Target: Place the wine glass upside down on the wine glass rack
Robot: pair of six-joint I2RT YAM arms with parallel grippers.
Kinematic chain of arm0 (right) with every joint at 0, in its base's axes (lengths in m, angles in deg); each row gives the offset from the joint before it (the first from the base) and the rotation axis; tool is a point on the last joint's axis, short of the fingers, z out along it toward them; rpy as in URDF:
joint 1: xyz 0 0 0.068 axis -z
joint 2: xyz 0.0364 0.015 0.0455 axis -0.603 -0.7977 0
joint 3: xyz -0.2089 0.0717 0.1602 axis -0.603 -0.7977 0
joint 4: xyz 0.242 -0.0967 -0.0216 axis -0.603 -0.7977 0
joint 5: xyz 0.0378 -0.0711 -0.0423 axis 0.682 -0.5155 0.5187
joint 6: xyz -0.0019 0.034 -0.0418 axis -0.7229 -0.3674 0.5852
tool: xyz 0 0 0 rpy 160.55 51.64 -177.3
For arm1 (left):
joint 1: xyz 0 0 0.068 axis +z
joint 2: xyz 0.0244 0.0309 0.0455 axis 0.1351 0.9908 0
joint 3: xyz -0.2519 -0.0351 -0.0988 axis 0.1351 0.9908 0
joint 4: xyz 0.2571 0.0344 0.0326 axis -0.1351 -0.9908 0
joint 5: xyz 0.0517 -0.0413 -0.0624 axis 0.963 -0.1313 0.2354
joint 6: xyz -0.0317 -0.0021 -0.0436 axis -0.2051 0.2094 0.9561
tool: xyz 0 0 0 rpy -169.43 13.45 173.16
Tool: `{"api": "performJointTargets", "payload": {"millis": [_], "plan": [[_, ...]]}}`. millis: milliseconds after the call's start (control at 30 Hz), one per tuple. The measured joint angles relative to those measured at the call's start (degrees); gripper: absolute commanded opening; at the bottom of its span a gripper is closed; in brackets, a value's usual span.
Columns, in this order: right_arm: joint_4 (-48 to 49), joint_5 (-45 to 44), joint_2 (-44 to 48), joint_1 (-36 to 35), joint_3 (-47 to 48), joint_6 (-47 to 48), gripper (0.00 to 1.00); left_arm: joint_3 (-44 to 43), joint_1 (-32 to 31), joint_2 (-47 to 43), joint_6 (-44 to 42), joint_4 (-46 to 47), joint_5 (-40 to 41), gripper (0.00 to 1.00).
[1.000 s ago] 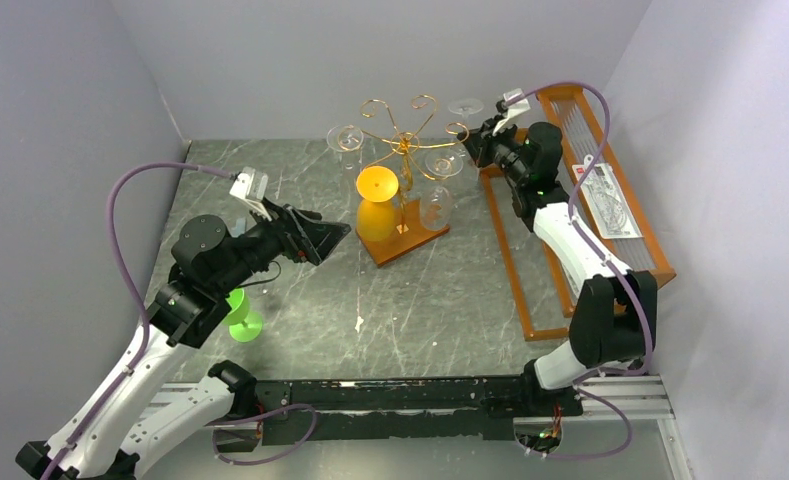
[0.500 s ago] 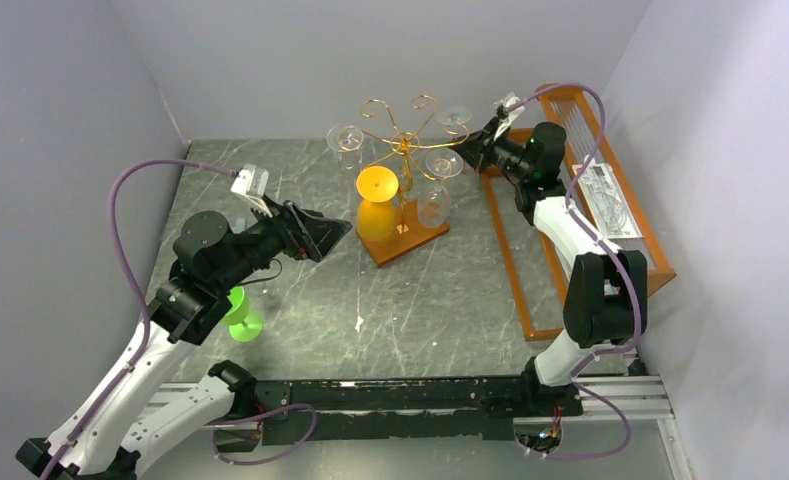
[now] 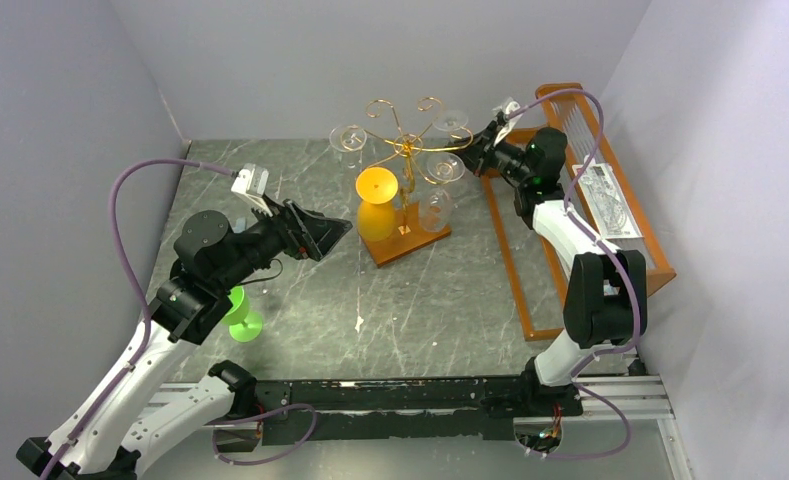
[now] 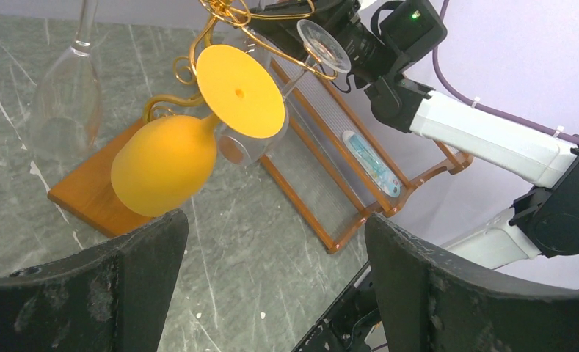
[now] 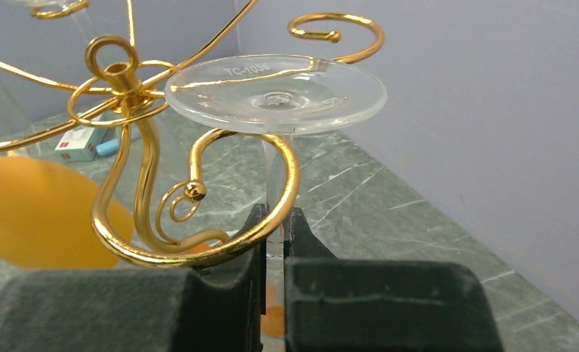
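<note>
My right gripper (image 5: 275, 220) is shut on the stem of a clear wine glass (image 5: 275, 94) held upside down, foot on top. The stem stands inside a curled arm of the gold wine glass rack (image 5: 198, 253), and the foot sits just above that arm. From above, this wine glass (image 3: 452, 122) is at the rack's (image 3: 402, 140) right side, with the right gripper (image 3: 475, 150) to the right of it. The bowl is hidden below the fingers. My left gripper (image 3: 335, 232) hangs open and empty, left of the rack's wooden base (image 3: 415, 245).
An orange glass (image 3: 377, 205) and three clear glasses (image 3: 347, 137) hang upside down on the rack. A green glass (image 3: 240, 318) stands on the table under the left arm. The orange slatted shelf (image 3: 530, 290) with a packet (image 3: 605, 200) lies along the right wall.
The right gripper has moved the clear glass slightly leftward at the rack, its stem now inside a scroll arm. The left arm has barely moved.
</note>
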Motion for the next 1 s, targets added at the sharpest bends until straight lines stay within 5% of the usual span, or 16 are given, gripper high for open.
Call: {"api": "performJointTargets", "payload": {"millis": [1000], "plan": [[8.31, 6.45, 3.13, -0.04, -6.99, -2.03, 0.0, -0.92, 0.0, 1.07, -0.04, -2.27, 1.92, 0.94]]}}
